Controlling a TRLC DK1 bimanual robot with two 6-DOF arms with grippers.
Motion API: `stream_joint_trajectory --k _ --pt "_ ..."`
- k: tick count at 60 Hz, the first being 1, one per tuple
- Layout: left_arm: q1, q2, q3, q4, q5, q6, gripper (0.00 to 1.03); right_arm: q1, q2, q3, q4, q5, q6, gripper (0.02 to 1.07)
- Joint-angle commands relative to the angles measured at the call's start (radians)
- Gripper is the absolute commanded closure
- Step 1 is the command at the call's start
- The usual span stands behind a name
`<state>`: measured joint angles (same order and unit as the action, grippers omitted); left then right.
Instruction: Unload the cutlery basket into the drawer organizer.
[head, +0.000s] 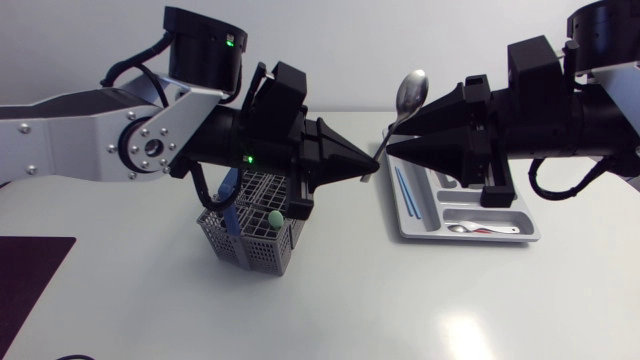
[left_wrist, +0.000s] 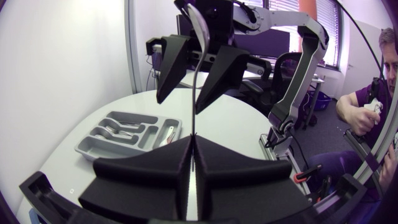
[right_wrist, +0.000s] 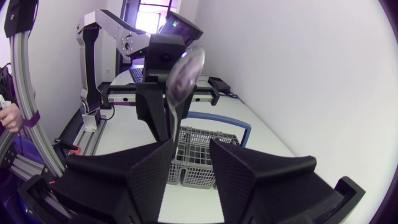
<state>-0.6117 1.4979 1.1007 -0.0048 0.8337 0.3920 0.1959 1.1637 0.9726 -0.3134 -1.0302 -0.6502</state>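
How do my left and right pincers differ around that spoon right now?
The left matte black pincer is shut on the handle end of the shiny metal spoon; the right matte black pincer is open, fingers either side of the handle nearer the bowl. The left pincer hangs over the grey cutlery basket, the right over the grey drawer organizer. Both face each other tip to tip.

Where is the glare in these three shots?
Head view: a bright glare patch on the table near its front edge, and the bowl of the spoon shines. Right wrist view: the spoon's bowl mirrors light. Left wrist view: a glint runs along the spoon's handle.
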Motion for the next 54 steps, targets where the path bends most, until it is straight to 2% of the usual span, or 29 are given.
stream_joint_trajectory --k 1,4,13,29,36,54 --pt "0.000 0.036 0.031 -0.011 0.022 -0.008 1.00 0.016 0.014 0.026 0.004 -0.024 0.032 0.67" --pt "0.001 0.039 0.034 -0.011 0.025 -0.008 1.00 0.019 0.014 0.029 0.004 -0.028 0.035 0.67" --pt "0.003 0.042 0.041 -0.012 0.030 -0.005 1.00 0.030 0.030 0.034 0.004 -0.037 0.034 0.80" --pt "0.023 0.035 0.059 -0.035 0.044 -0.001 1.00 0.033 0.042 0.026 0.004 -0.039 0.030 0.80" --pt "0.024 0.035 0.059 -0.037 0.044 0.002 1.00 0.033 0.039 0.018 0.000 -0.048 0.029 0.94" --pt "0.023 0.039 0.059 -0.037 0.051 0.002 1.00 0.039 0.040 0.014 -0.049 -0.088 -0.009 1.01"
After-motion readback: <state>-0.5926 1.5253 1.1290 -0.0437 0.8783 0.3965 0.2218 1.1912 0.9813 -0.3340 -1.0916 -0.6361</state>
